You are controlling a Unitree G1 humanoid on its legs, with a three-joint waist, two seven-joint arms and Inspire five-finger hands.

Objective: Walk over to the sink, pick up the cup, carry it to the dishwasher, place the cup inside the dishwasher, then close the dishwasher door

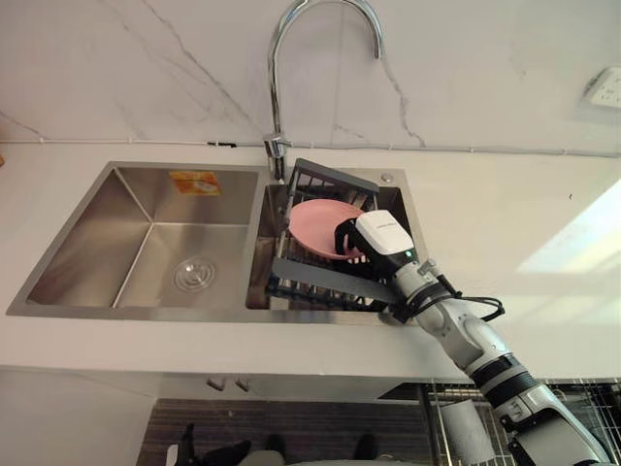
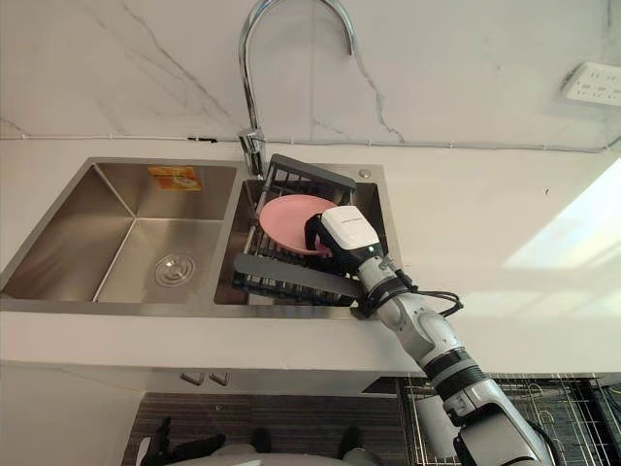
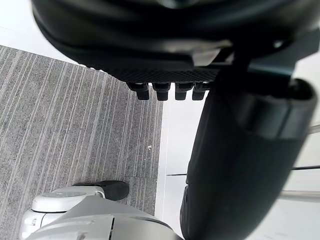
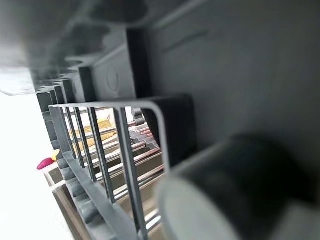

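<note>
Your right robot hand [image 1: 380, 235] is at the pink plate [image 1: 310, 225] at centre frame. The plate leans in the dark rack [image 1: 320, 282] over the right basin of the sink [image 1: 146, 243]. You cannot tell whether that hand is gripping. Your left robot hand [image 3: 150, 45] hangs over the floor [image 3: 75, 125], fingers relaxed, holding nothing.

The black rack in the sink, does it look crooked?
Yes. The rack sits askew in the sink, turned against its straight edges. The right hand reaches into it at the pink dish.
</note>
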